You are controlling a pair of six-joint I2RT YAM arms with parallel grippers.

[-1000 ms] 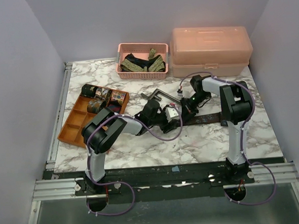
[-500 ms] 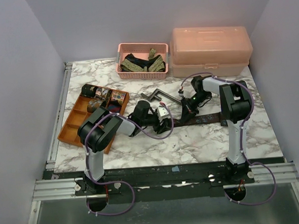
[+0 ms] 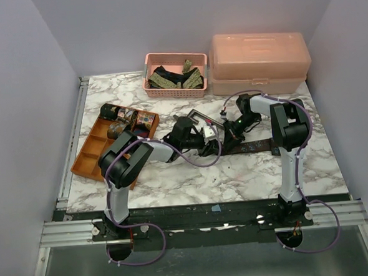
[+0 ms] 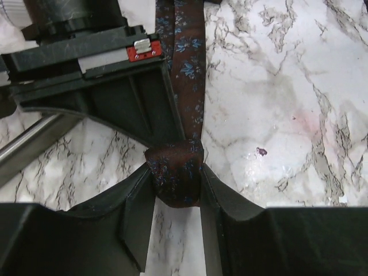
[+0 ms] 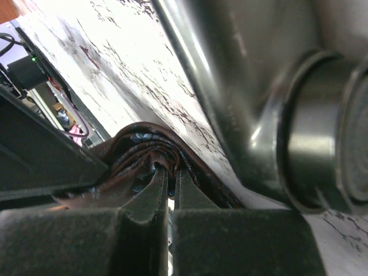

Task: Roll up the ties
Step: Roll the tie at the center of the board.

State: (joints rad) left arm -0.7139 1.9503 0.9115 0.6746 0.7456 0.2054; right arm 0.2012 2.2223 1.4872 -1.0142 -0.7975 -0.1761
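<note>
A dark brown tie [image 3: 253, 146] with blue flowers lies flat on the marble table, running right from both grippers. My left gripper [image 4: 175, 172] is part open around its folded end [image 4: 174, 183]; the strip [image 4: 187, 52] runs away from it. In the top view the left gripper [image 3: 210, 138] sits close to my right gripper [image 3: 232, 134]. My right gripper [image 5: 168, 169] is shut on a bunched fold of the same tie [image 5: 135, 152]. Rolled ties [image 3: 128, 118] sit in the orange tray [image 3: 85, 163]. Loose olive-gold and black ties [image 3: 174, 79] lie in the pink basket [image 3: 175, 93].
A grey metal crank-shaped bar [image 3: 195, 116] lies just behind the grippers and fills the right wrist view [image 5: 247, 86]; it also shows in the left wrist view [image 4: 29, 146]. A closed pink box [image 3: 259, 61] stands at the back right.
My left gripper swung left with the tie end, then came back right and a little farther back, closer to the right gripper. The right arm barely moved.
</note>
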